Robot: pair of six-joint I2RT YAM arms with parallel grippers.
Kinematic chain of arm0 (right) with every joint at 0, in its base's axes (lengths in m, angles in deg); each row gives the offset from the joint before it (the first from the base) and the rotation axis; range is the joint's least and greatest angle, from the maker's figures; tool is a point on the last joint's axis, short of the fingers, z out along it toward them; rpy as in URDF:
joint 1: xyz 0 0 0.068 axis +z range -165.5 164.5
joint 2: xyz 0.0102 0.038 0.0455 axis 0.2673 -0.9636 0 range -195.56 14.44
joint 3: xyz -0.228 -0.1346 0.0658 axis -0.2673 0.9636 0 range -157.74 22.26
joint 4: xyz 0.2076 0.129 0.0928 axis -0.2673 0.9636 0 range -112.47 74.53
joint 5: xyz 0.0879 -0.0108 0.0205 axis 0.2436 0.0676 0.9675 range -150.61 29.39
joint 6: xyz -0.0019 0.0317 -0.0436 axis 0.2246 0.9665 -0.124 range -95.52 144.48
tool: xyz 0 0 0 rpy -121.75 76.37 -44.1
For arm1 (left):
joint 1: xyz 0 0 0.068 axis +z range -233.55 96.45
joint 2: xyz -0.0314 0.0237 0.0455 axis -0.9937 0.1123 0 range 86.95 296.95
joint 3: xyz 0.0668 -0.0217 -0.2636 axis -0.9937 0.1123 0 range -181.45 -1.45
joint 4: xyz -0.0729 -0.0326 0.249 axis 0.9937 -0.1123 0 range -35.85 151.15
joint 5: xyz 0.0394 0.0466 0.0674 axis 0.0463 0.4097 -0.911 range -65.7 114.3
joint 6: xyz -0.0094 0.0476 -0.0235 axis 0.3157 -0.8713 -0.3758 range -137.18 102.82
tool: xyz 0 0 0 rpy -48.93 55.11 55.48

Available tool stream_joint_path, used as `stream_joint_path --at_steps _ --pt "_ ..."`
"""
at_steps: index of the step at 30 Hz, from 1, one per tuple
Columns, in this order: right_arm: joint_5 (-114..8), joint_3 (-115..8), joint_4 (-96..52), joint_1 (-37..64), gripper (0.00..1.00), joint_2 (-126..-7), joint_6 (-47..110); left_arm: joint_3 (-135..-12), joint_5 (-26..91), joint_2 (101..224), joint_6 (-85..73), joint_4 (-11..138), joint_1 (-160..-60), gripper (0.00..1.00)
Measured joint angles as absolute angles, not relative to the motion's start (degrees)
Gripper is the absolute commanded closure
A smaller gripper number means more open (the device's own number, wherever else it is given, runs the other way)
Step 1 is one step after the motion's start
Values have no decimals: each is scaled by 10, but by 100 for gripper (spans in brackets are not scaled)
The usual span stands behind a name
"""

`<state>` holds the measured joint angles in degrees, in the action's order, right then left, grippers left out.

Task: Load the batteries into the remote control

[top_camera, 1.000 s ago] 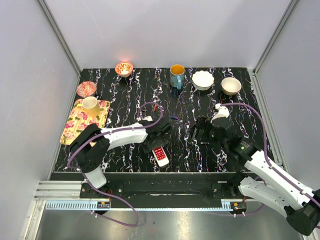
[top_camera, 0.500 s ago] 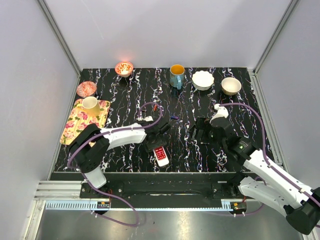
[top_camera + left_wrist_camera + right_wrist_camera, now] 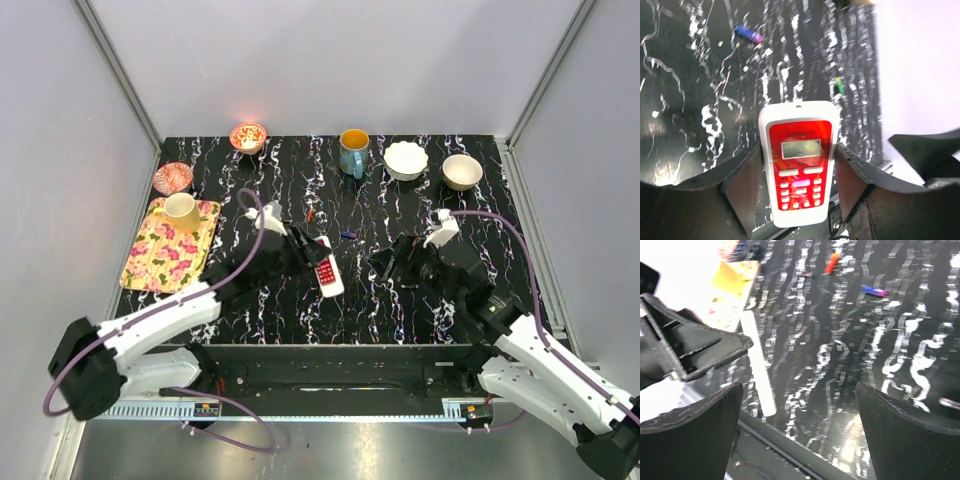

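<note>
Top view, left end effector: clenched on the flat white plastic remote control, red button face up, just 6 o'clock of the middle of the black white-veined surface.
Top view, right end effector: at 3 o'clock of the remote control, apart from it.
Top view, batteries: reddish-orange cylindrical battery at 12 o'clock of the remote control, bluish cylindrical battery at 1 o'clock, both lying on the surface.
Left wrist view: black fingers press both long edges of the remote control, with its pale display toward 12 o'clock; the bluish cylindrical battery lies at 11 o'clock.
Right wrist view, right end effector: released, jaws wide, nothing between them.
Right wrist view, remote control: seen edge-on at 9 o'clock, with both batteries toward 12 and 1 o'clock.
</note>
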<state>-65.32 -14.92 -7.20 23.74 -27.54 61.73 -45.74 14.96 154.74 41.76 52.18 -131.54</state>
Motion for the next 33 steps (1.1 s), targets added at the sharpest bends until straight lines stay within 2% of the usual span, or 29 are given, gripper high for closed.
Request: stream_joint_path --at_steps 4,9,13,19,26,33 --pt "-564 -139 -142 237 0 -278 639 -362 209 1456 384 674 -1270 100" --pt "-456 -139 -231 237 0 -323 677 -301 348 1422 395 846 -1178 100" --pt "-387 -134 -314 237 0 -344 704 -284 467 1443 455 1011 -1115 100" --pt "-329 -128 -407 237 0 -372 731 -284 586 1514 544 1206 -1106 100" --pt "-288 -144 -446 237 0 -434 740 -285 638 1534 582 1273 -1106 100" --pt "-243 -149 -499 237 0 -480 769 -288 648 1528 571 1257 -1105 100"
